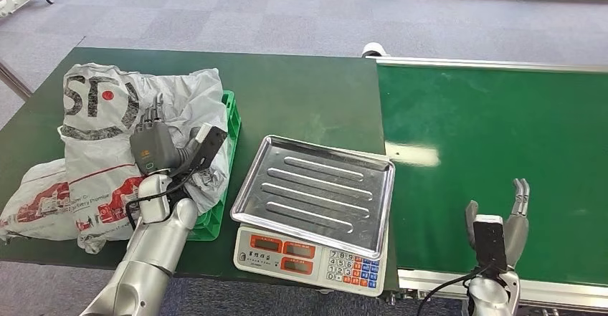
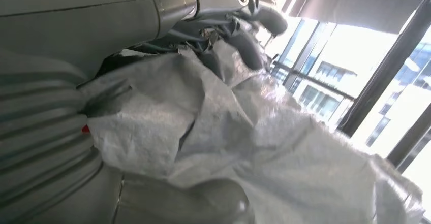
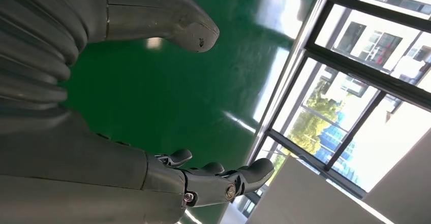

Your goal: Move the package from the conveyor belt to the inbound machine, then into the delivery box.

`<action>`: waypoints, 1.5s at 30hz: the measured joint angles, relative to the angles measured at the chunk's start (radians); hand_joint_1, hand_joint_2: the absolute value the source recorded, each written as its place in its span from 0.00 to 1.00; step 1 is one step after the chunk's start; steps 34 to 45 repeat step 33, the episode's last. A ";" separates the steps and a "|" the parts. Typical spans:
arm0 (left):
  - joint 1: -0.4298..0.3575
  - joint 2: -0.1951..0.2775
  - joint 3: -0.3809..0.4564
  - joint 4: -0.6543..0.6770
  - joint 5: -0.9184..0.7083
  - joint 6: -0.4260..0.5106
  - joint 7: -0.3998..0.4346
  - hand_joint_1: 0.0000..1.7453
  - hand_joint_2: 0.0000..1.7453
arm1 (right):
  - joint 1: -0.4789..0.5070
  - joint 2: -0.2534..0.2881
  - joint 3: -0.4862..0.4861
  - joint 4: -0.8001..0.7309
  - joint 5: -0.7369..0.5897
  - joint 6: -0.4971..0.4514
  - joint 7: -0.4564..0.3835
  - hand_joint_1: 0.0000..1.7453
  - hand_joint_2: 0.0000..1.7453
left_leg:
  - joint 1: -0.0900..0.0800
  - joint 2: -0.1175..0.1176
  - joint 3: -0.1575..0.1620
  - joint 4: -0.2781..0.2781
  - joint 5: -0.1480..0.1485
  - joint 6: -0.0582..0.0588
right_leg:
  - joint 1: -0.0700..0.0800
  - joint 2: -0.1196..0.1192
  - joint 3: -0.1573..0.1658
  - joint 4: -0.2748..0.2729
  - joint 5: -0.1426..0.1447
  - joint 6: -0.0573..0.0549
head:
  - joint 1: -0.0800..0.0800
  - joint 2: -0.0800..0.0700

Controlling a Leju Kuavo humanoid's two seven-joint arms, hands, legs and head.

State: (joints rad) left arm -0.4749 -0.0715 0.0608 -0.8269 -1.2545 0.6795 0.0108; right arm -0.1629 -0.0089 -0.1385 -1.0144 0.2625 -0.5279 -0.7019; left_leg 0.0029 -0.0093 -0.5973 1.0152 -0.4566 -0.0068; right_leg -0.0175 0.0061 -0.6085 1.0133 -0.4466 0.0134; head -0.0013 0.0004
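Note:
A crumpled white-grey package lies on top of the green delivery box at the table's left. My left hand rests on it with fingers stretched out flat. In the left wrist view the package bulges between my thumb and the dark fingers, which touch it without a clear grip. My right hand hovers open over the near edge of the green conveyor belt; the right wrist view shows its fingers and thumb spread with bare belt between them.
The inbound machine, a scale with a bare ribbed steel tray and a keypad, stands between box and belt. More white bags, one with red print, spill over the box's left side. The dark green table is bare behind the scale.

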 joint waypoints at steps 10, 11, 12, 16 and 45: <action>0.024 -0.097 0.211 -0.135 0.106 0.021 -0.404 0.00 0.00 | 0.005 0.009 0.001 0.004 -0.008 -0.017 0.000 0.00 1.00 | 0.000 -0.001 -0.001 0.000 0.000 0.000 | 0.000 0.000 -0.001 0.000 0.000 0.000 | 0.000 0.000; 0.023 -0.117 0.244 -0.147 0.144 0.021 -0.496 0.00 0.00 | 0.006 0.009 0.001 0.004 -0.012 -0.021 0.000 0.00 1.00 | 0.000 -0.002 -0.001 0.000 0.000 0.000 | 0.000 0.000 0.000 0.000 0.000 0.000 | 0.000 0.000; 0.023 -0.136 0.275 -0.159 0.193 0.021 -0.582 0.00 0.00 | 0.007 0.010 0.003 0.004 -0.016 -0.024 0.000 0.00 1.00 | 0.000 -0.002 -0.001 0.000 0.000 0.000 | 0.000 -0.001 0.000 0.000 0.000 0.000 | 0.000 0.000; 0.049 -0.193 0.313 -0.252 0.413 0.021 -0.704 0.00 0.00 | 0.015 0.010 0.012 0.004 -0.037 -0.039 0.000 0.00 1.00 | 0.000 -0.001 -0.001 0.000 0.000 0.000 | 0.000 0.000 -0.001 0.000 0.000 0.000 | 0.000 0.000; 0.200 -0.103 -0.247 -0.643 1.241 -0.292 -0.713 0.00 0.00 | 0.007 -0.021 0.067 0.004 -0.111 -0.065 0.000 0.00 1.00 | -0.001 -0.002 -0.002 0.000 -0.001 0.002 | -0.001 -0.002 -0.001 0.000 0.000 0.001 | 0.000 0.000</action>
